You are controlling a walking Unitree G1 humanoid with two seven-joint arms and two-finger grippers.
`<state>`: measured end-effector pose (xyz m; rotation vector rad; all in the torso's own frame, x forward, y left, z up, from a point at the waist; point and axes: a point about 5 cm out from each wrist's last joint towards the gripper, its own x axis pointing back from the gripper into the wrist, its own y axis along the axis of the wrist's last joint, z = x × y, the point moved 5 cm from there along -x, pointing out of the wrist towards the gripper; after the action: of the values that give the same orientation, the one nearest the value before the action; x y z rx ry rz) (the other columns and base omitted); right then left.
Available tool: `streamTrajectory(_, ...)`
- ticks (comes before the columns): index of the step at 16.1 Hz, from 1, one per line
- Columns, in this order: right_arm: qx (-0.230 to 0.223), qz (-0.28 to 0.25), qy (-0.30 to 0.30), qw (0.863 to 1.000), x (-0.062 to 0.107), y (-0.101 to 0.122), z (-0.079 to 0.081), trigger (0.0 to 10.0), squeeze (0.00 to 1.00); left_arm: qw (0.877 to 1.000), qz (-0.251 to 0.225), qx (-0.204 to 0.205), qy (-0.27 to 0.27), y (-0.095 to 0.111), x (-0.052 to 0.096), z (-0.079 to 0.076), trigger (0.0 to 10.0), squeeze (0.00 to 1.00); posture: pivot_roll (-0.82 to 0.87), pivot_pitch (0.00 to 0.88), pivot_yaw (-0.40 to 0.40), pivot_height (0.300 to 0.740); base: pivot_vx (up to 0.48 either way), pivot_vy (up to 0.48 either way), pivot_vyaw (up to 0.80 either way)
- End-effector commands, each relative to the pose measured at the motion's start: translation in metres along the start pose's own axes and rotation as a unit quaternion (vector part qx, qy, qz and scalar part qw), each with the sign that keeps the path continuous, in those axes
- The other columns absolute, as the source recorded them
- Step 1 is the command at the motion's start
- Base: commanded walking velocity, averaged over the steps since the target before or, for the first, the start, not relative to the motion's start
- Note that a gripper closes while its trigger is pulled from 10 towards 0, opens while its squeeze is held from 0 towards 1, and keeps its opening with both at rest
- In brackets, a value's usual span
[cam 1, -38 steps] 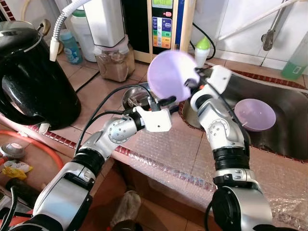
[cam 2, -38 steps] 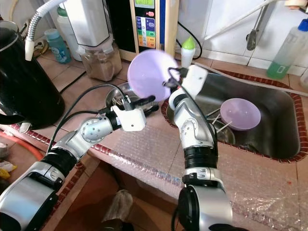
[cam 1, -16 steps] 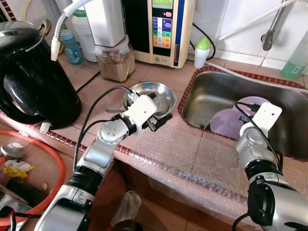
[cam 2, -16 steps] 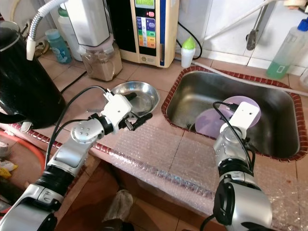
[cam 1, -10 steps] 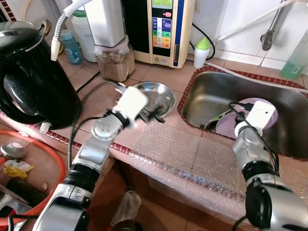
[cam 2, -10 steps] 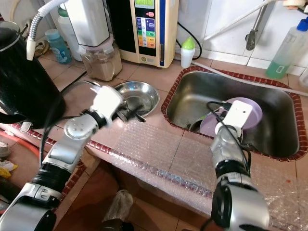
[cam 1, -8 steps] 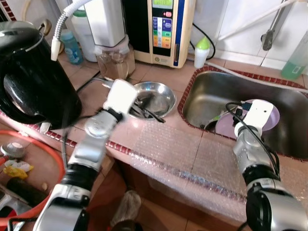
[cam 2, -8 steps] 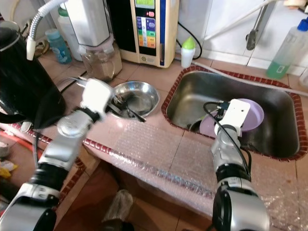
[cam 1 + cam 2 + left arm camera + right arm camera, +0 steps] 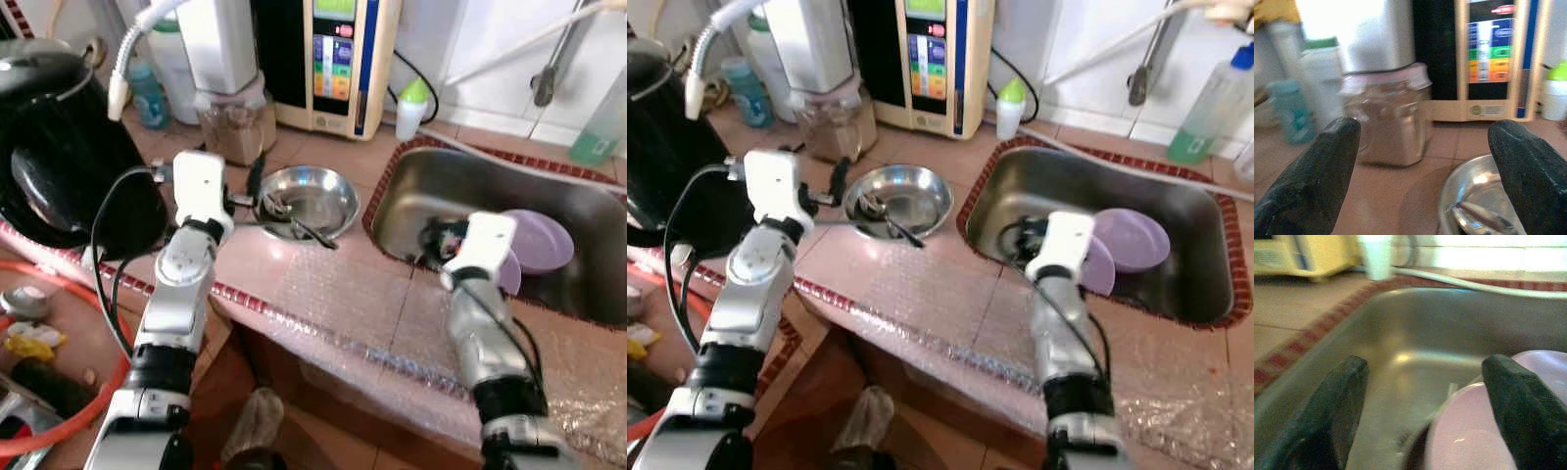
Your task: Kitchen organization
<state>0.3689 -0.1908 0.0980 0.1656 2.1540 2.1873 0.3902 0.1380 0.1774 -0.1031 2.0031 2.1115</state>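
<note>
Right wrist view is showing purple bowls lying in the sink, both grippers' fingers wide, steel bowl waiting on the worktop.

My left arm reaches forward and up from the lower left, elbow low, forearm rising steeply to the white wrist block. Its left gripper points ahead with the two black fingers spread wide and nothing between them. My right arm rises from the bottom edge, forearm nearly upright, wrist bent forward. The right gripper also has its fingers wide apart, holding nothing.
</note>
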Motion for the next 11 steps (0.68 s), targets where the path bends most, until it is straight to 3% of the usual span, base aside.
streamTrajectory(1,0.005,-0.002,0.025,1.0,0.003,0.004,0.011,10.0,1.0,1.0,0.001,0.009,0.024,0.001,0.002,0.009,10.0,1.0,-0.03,0.0,0.036,0.74,0.0,0.0,0.0)
streamTrajectory(2,0.01,-0.001,0.048,0.999,0.011,0.002,0.02,10.0,1.0,0.999,0.013,0.024,0.035,-0.004,0.004,0.012,10.0,1.0,-0.03,0.0,0.036,0.74,0.0,0.0,0.0)
streamTrajectory(3,0.014,0.008,0.057,0.998,0.017,-0.003,0.026,10.0,1.0,0.998,0.023,0.034,0.051,-0.01,0.008,0.017,10.0,0.4,-0.03,0.0,0.035,0.74,0.0,0.0,0.0)
streamTrajectory(4,0.013,0.016,0.056,0.998,0.02,-0.006,0.027,10.0,0.84,0.997,0.033,0.044,0.061,-0.016,0.013,0.021,10.0,0.0,-0.03,0.0,0.035,0.74,0.0,0.0,0.0)
streamTrajectory(5,0.013,0.017,0.055,0.998,0.02,-0.007,0.027,10.0,0.84,0.996,0.037,0.048,0.063,-0.018,0.014,0.022,10.0,0.0,-0.03,0.0,0.035,0.74,0.0,0.0,0.0)
streamTrajectory(6,0.014,0.017,0.059,0.998,0.018,-0.004,0.029,10.0,0.09,0.993,0.049,0.079,0.068,-0.025,0.018,0.023,10.0,0.0,-0.03,0.0,0.031,0.74,0.0,0.0,0.0)
streamTrajectory(7,0.015,0.015,0.061,0.998,0.015,0.001,0.029,10.0,0.0,0.99,0.063,0.102,0.077,-0.033,0.02,0.025,10.0,0.0,-0.03,0.0,0.028,0.74,0.0,0.0,0.0)
streamTrajectory(11,0.012,0.007,0.053,0.998,0.01,0.009,0.022,10.0,0.0,0.98,0.082,0.157,0.092,-0.043,0.025,0.023,10.0,0.0,-0.03,0.0,0.025,0.74,0.0,0.0,0.0)
